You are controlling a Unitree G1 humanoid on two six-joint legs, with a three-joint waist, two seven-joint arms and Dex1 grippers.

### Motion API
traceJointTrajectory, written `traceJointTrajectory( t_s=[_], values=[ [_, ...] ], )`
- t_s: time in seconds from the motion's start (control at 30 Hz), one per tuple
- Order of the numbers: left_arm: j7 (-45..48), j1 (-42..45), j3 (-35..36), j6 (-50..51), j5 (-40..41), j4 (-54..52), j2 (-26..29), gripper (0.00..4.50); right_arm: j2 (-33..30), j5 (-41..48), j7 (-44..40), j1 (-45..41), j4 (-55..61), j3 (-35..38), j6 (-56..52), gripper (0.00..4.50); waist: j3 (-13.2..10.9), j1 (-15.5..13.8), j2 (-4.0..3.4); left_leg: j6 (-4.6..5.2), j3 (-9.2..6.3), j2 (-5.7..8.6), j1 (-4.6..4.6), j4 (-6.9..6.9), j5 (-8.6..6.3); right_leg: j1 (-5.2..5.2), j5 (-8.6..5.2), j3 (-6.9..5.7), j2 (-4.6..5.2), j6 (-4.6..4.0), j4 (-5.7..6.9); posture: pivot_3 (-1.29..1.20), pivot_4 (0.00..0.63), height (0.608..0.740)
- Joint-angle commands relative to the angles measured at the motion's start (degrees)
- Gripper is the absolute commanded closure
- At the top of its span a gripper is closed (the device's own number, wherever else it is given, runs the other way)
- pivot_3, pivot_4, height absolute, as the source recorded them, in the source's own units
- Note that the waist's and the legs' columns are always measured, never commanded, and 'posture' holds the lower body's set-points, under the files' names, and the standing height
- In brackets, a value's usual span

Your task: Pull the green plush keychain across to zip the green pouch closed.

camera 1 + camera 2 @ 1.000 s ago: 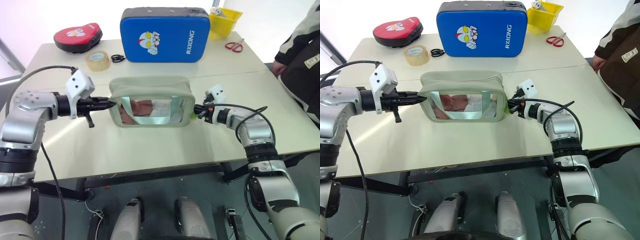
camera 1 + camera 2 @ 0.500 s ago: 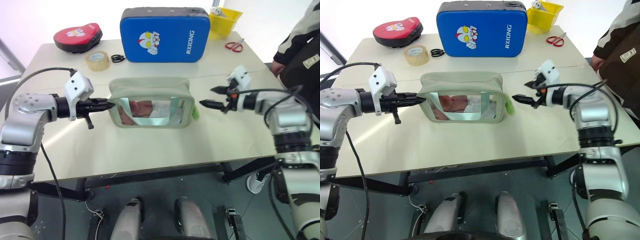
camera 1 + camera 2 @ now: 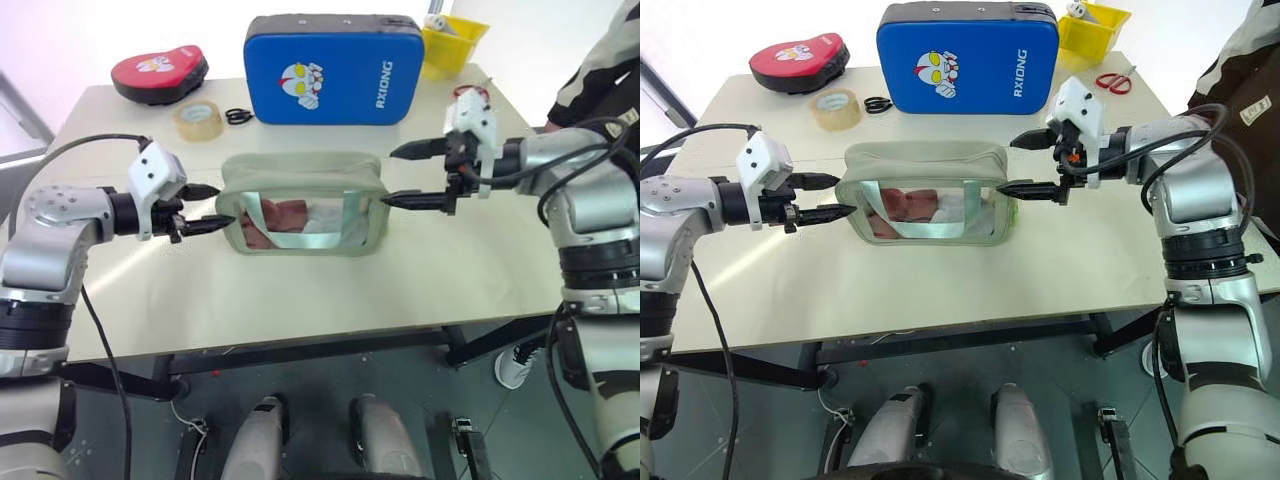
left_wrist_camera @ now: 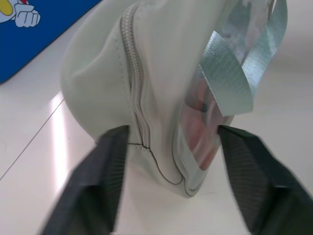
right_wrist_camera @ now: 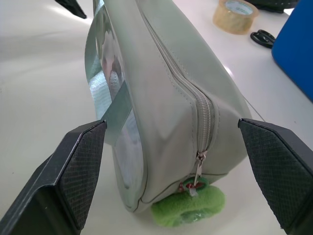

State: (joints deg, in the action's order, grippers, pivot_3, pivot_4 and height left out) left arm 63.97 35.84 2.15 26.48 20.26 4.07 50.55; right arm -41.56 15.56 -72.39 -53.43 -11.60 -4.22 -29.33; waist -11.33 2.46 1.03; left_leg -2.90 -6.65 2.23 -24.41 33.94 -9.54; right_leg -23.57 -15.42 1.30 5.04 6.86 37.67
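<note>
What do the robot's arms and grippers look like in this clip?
Both arms are silver-grey metal segments with black joints and loose black cables. The left gripper and right gripper each have two slim, pointed black fingers, cross-hatched on the pads, with a white block mounted at the wrist.

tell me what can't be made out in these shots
- Pouch contents: reddish and white shapes behind the glare of the clear window, head views; what they are is unclear.
- Keychain: tucked under the pouch's end in the right wrist view; its full shape is hidden.
- Yellow bin: partly hidden behind the blue case, head views.
- Person: cut off by the right edge.
</note>
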Motion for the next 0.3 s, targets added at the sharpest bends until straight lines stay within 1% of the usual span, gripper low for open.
traceJointTrajectory(
  t_s=[0.03, 0.13, 0.3],
  values=[
    [0.7, 2.6, 4.4, 3.5, 3.0, -2.4, 3.1, 0.04, -0.8, 0.6, 0.3, -0.5, 1.9, 1.2, 1.1, 0.00, 0.0, 0.1, 0.00, 0.00, 0.00, 0.00, -0.01, 0.00, 0.00, 0.00, 0.00, 0.00, 0.00, 0.00, -0.03, 0.00, 0.150, 0.740],
    [0.3, 4.8, 6.2, 6.3, 4.2, -2.3, 5.5, 0.04, -2.0, 1.2, -0.1, -0.5, 3.4, 1.8, 0.2, 0.00, 0.0, 0.1, 0.00, 0.00, 0.00, 0.00, 0.00, -0.01, 0.00, 0.01, 0.00, 0.00, 0.00, 0.00, -0.05, 0.00, 0.150, 0.740],
    [0.7, 5.9, 7.7, 5.6, 3.8, 0.2, 8.1, 0.04, -3.5, 2.8, -0.1, -0.1, 6.0, 2.6, -1.7, 0.00, 0.0, 0.1, 0.00, 0.00, 0.00, 0.00, 0.00, -0.02, 0.00, 0.02, 0.00, 0.00, -0.01, 0.00, -0.07, 0.00, 0.150, 0.740]
  ],
)
